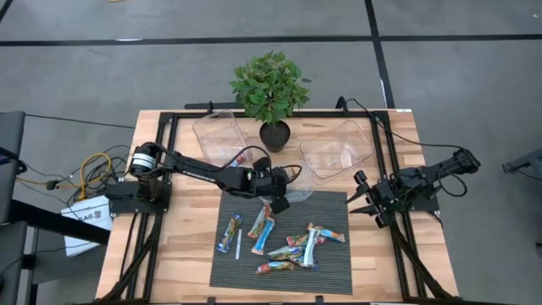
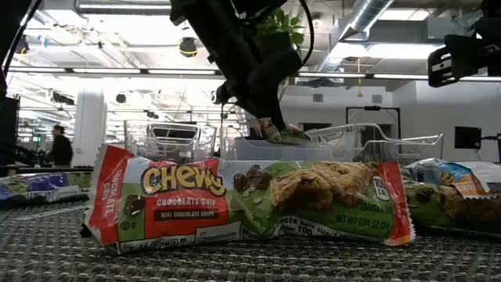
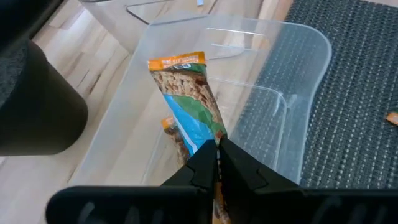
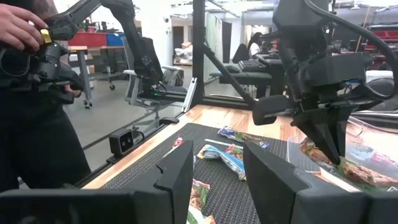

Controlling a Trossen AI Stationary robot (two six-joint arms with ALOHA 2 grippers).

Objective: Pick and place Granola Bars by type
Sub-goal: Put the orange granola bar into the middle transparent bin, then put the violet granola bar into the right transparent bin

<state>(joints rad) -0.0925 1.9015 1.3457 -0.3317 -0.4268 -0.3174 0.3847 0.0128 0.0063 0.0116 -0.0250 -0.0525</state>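
Note:
My left gripper [image 1: 278, 203] [image 3: 216, 155] is shut on a granola bar [image 3: 186, 93] in a blue, green and orange wrapper. It holds it over a small clear bin [image 3: 298, 74] [image 1: 298, 191] at the mat's far edge. Several more granola bars [image 1: 288, 241] lie flat on the dark ribbed mat [image 1: 334, 275]. One green and red bar [image 2: 250, 204] fills the low view. My right gripper [image 1: 366, 200] [image 4: 217, 171] waits open near the table's right edge, with nothing between its fingers. My left gripper pinches the bar's near end [image 3: 208, 140] between its two fingers, which slant down from the table's left. The bar runs on past the fingertips, tilted down into the clear bin. Whether its far end [image 3: 177, 62] touches the bin floor I cannot tell.
Two larger clear bins [image 1: 218, 135] [image 1: 339, 148] stand at the back, with a potted plant [image 1: 271, 89] between them. A thin white stick [image 1: 239, 246] lies on the mat's left edge. In the right wrist view a person's hand [image 4: 22, 28] shows beyond the table.

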